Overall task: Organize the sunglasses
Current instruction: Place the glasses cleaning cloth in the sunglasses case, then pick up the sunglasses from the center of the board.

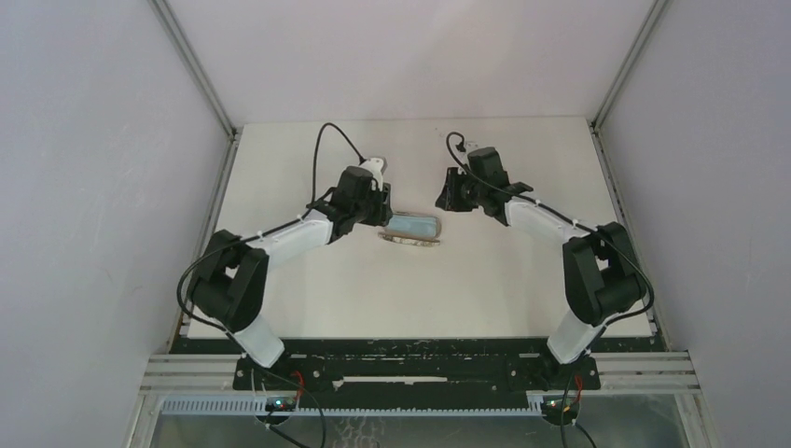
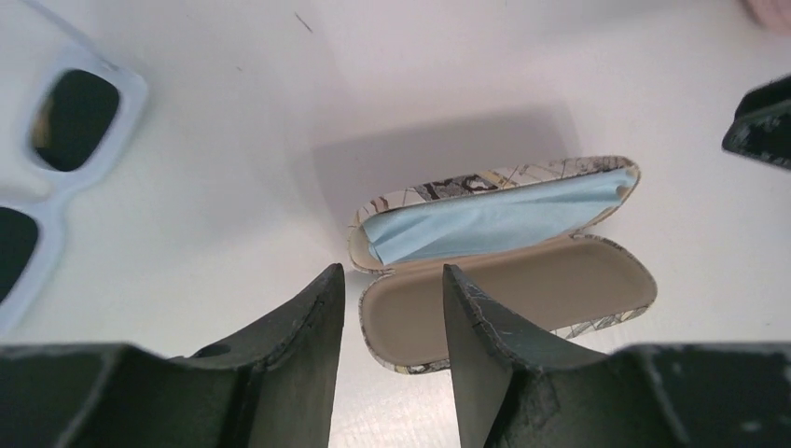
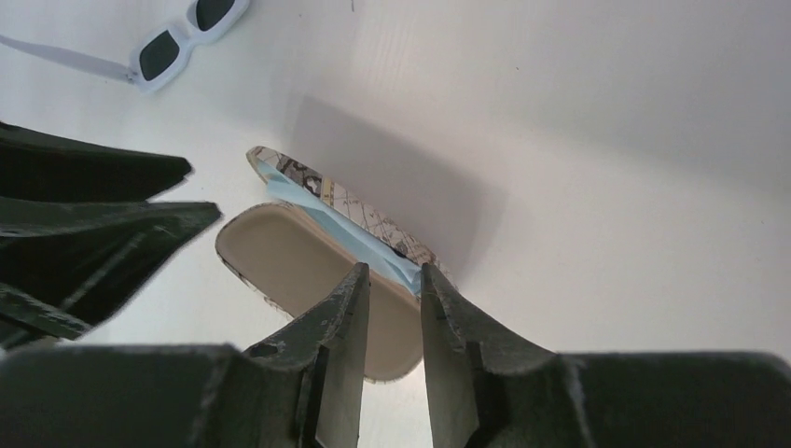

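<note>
As we read it, worktop (image 1: 420, 289): one, carrying everything.
Left end effector (image 2: 392, 273): jaws apart and empty, hovering at the case's near end.
Right end effector (image 3: 395, 271): jaws slightly apart, nothing between them.
Open case (image 2: 522, 289): one, a stiff shell.
White sunglasses (image 2: 56, 191): one pair, left of the case and apart from it; no other pair in view. We judge them light, rigid and easily scratched, so we would hold the bridge, not the lenses.
Blue cloth (image 2: 494, 219): one, soft, in the lid.

Open case (image 1: 411, 230) mid-table (image 1: 522, 289); cloth (image 2: 485, 222) inside case; sunglasses (image 2: 58, 191) behind and left of case
</note>
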Controlling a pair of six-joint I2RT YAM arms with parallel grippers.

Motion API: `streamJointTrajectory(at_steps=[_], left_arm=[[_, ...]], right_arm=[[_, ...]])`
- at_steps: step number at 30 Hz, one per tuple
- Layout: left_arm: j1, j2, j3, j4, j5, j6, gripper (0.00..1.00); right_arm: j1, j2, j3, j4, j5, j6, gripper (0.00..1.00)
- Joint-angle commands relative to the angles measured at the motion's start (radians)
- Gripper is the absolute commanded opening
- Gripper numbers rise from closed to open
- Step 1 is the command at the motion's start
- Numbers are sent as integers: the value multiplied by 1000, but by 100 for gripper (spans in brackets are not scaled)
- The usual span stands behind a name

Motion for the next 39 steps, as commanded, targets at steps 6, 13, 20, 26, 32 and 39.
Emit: streamJointTrajectory(at_steps=[6, 13, 20, 26, 32, 39], left_arm=[[13, -236, -74, -28, -422, -111, 50], [121, -246, -102, -126, -689, -224, 62], [189, -136, -54, -130, -716, -257, 69], [237, -54, -3, -91, -674, -250, 70], [253, 20, 59, -76, -659, -233, 66], [257, 89, 123, -111, -638, -242, 52]], right_arm=[[-8, -190, -120, 51, 55, -10, 29], [-7, -299, -245, 62, 54, 13, 30], [-6, -363, -309, 55, 51, 24, 31], [-6, -376, -319, 52, 53, 22, 32], [-7, -367, -320, 57, 53, 21, 32], [-6, -368, -320, 58, 54, 22, 32]])
